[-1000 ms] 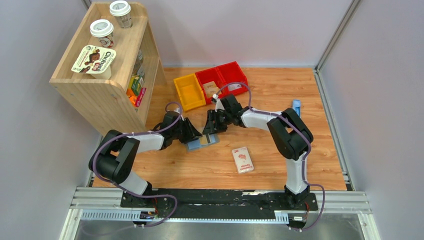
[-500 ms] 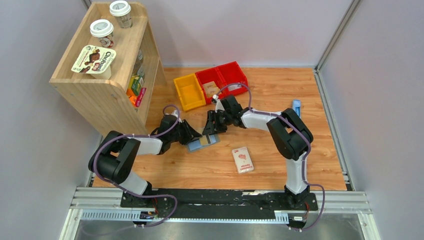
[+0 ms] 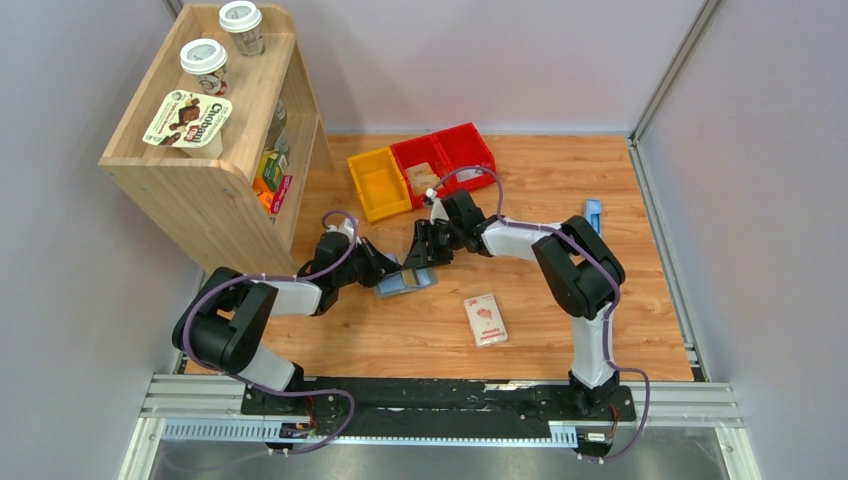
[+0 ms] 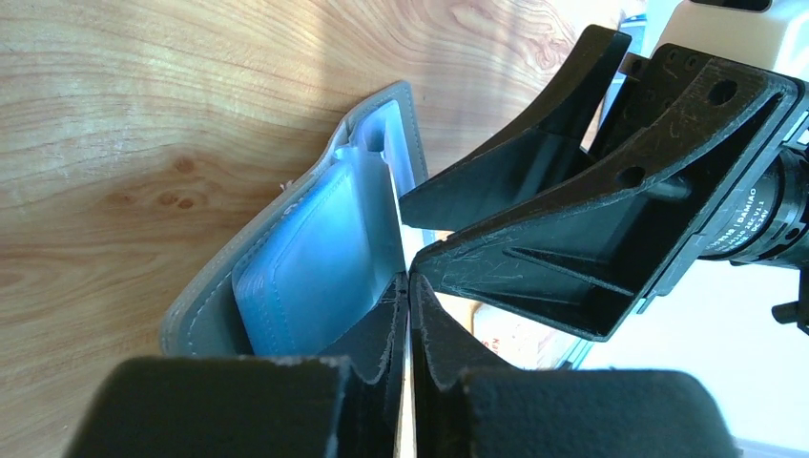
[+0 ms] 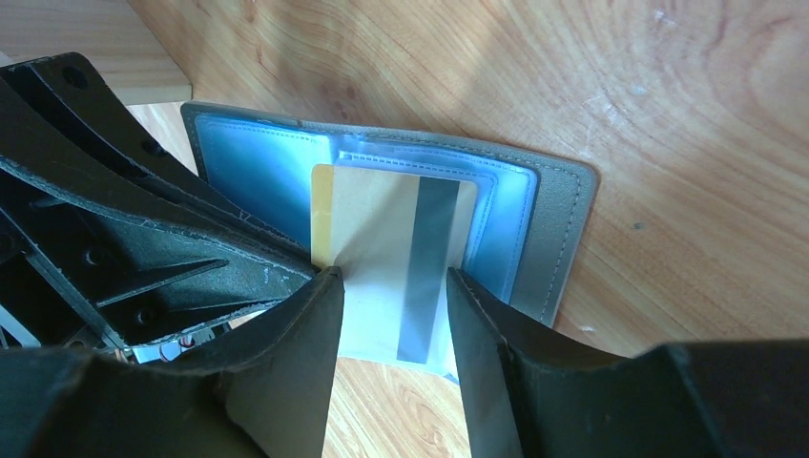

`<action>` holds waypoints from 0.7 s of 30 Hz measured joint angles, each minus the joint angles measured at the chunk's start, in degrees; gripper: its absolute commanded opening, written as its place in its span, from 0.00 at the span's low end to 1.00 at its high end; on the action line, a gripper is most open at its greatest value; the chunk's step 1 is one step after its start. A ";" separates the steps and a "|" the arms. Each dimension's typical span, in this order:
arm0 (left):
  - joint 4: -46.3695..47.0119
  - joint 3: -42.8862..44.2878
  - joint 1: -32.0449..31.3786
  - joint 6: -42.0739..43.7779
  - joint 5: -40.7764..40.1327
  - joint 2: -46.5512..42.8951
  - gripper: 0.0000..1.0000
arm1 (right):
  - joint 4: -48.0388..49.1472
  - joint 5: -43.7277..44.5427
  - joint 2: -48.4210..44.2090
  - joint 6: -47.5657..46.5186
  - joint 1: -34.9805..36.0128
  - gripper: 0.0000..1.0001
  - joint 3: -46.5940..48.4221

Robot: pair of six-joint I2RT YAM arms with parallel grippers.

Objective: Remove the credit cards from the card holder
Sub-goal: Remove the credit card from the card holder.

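Note:
The grey card holder (image 3: 410,284) lies open on the wooden table, its blue inner pockets showing (image 5: 563,239). Its near half tips up beside my left fingers (image 4: 315,258). A whitish credit card (image 5: 391,248) with a grey stripe and a yellow edge sticks out of a pocket. My right gripper (image 5: 386,286) is open, one finger on each side of the card (image 3: 420,257). My left gripper (image 4: 408,286) is shut, with a thin pale card edge pinched between its pads, at the card's left edge (image 3: 388,272). Other cards are hidden.
A white-and-pink packet (image 3: 485,320) lies right of the card holder. A yellow bin (image 3: 378,183) and red bins (image 3: 445,155) stand behind. A wooden shelf (image 3: 205,150) stands at the far left. A small blue object (image 3: 593,213) lies by the right arm.
My left arm has risen a little. The tan card on the holder shows less, and more blue lining is in view. The right arm has hardly moved.

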 measured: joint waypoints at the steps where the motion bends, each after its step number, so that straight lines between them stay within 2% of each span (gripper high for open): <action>1: 0.09 -0.04 0.02 0.00 0.04 0.00 0.10 | 0.15 -0.11 0.04 0.07 0.00 0.50 0.00; 4: 0.46 -0.04 0.09 -0.09 0.31 0.24 0.16 | 0.31 -0.26 0.11 0.20 -0.04 0.50 0.00; 9: 3.17 -0.07 0.20 -1.05 1.77 2.60 0.18 | 0.37 -0.15 0.20 0.20 -0.35 0.50 -0.11; 11: 4.20 -0.04 0.20 -1.55 2.51 3.54 0.15 | 0.37 -0.07 0.22 0.22 -0.52 0.50 -0.11; 14: 4.83 -0.07 0.20 -2.16 2.97 3.93 0.02 | 0.39 0.00 0.22 0.26 -0.63 0.50 -0.13; 15: 4.85 -0.07 0.20 -2.14 2.95 3.93 0.00 | 0.42 0.00 0.22 0.31 -0.63 0.50 -0.13; 21: 4.00 -0.22 0.20 -2.16 2.45 3.23 0.00 | 0.46 0.11 0.35 0.48 -0.63 0.49 -0.11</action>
